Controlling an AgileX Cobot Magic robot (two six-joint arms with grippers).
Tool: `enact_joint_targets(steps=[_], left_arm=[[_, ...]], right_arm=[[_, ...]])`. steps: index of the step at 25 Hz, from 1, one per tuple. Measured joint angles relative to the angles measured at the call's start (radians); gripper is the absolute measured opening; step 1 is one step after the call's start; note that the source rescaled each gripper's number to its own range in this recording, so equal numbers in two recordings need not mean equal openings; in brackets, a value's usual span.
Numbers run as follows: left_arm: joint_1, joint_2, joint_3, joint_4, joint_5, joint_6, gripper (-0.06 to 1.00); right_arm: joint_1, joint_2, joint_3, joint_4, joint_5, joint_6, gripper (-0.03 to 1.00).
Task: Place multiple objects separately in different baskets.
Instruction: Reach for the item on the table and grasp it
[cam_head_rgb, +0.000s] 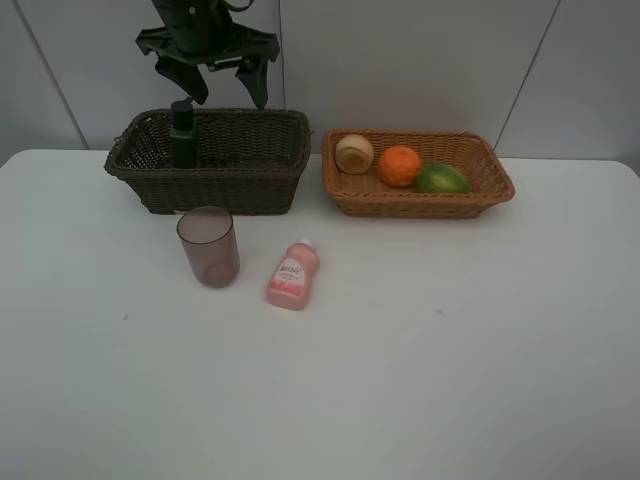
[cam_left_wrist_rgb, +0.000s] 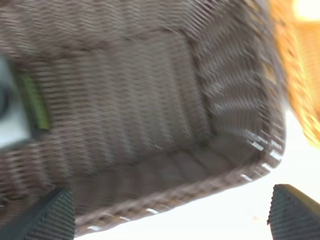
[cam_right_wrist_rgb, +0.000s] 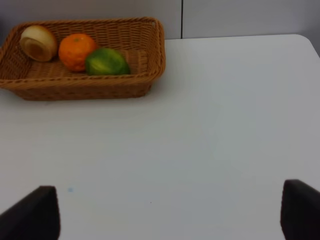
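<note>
Left gripper (cam_head_rgb: 225, 95) hangs right over the dark brown basket (cam_head_rgb: 215, 185), jaws spread wide, nothing between them, and its arm is cut off at the top of the high view. Its wrist view is smeared with blur: basket weave, two fingertips (cam_left_wrist_rgb: 50, 215), little else. The dark green pump bottle (cam_head_rgb: 183, 135) stands upright at that basket's left end, its lower half hidden behind the wicker wall.

Out on the white table (cam_head_rgb: 450, 380), the translucent pink cup (cam_head_rgb: 208, 246) stands upright in front of the dark basket. The small pink bottle (cam_head_rgb: 292, 276) lies on its side just beside it, label too small to read.

In the light tan basket (cam_head_rgb: 500, 185) sit a pale yellow round fruit (cam_head_rgb: 354, 153), the orange tangerine (cam_head_rgb: 399, 166) and the green round fruit (cam_head_rgb: 442, 179) in a row.

Right gripper (cam_right_wrist_rgb: 165, 215) is outside the high view. Only its dark tips show, wide apart and empty.
</note>
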Motion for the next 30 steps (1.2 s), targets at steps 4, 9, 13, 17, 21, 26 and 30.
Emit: enact_joint_targets(steps=[4, 9, 13, 17, 21, 26, 30], left_arm=[[-0.068, -0.001, 0.045, 0.000, 0.052, 0.038, 1.00], [-0.118, -0.034, 0.177, 0.000, 0.053, 0.049, 1.00], [-0.133, -0.114, 0.320, 0.015, -0.001, 0.052, 1.00], [-0.133, -0.214, 0.484, 0.021, -0.093, 0.068, 1.00], [-0.133, -0.273, 0.613, 0.021, -0.189, 0.094, 1.00], [-0.133, -0.277, 0.672, 0.021, -0.265, 0.107, 1.00], [-0.133, -0.277, 0.687, 0.021, -0.278, 0.108, 1.00]], right_arm=[[0.000, 0.000, 0.000, 0.000, 0.000, 0.000, 0.90], [0.000, 0.000, 0.000, 0.000, 0.000, 0.000, 0.90], [0.000, 0.000, 0.000, 0.000, 0.000, 0.000, 0.90], [0.000, 0.000, 0.000, 0.000, 0.000, 0.000, 0.90], [0.000, 0.000, 0.000, 0.000, 0.000, 0.000, 0.90], [0.000, 0.000, 0.000, 0.000, 0.000, 0.000, 0.90], [0.000, 0.000, 0.000, 0.000, 0.000, 0.000, 0.90]])
